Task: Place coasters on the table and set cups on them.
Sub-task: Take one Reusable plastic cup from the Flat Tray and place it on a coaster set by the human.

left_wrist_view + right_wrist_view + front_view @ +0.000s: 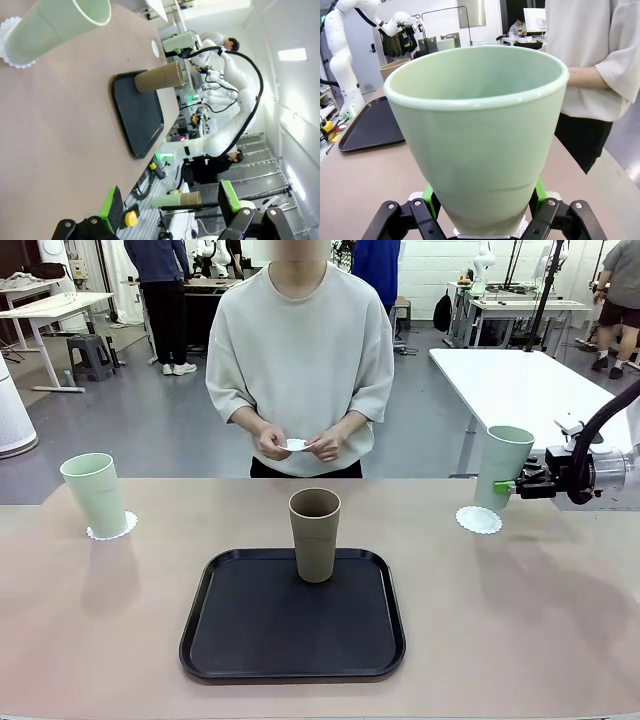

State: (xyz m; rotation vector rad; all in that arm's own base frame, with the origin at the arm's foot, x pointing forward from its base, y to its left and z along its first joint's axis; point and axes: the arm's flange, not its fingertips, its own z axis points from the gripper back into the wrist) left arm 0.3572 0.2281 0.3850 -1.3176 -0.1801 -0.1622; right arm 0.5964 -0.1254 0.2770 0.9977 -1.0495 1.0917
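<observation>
The right claw (510, 487) is clamped on a green cup (503, 460). Its pads pinch the narrow lower wall from both sides, so the mouth faces up and the base is free to go down flat. That cup hangs to the right of the tray (250, 640) and a little beyond it, with its base just over the right coaster (478, 519) lying on the table (560, 640). Whether base and paper touch cannot be told, though the right wrist view shows a scrap of lacy edge directly below the fingers. The target therefore lies under the claw, and a short lowering followed by a release would probably finish this setting. Left of the tray, the other green cup (95, 494) already stands on the left coaster (112, 530). That likely explains why the left claw (170, 197), also out to the tray's left, hangs with its fingers apart and nothing between them. The brown cup (315, 533) stands on the tray's far part, seemingly waiting because the third coaster (296, 445) is in the person's hands (325, 447), beyond the tray and off the table.
</observation>
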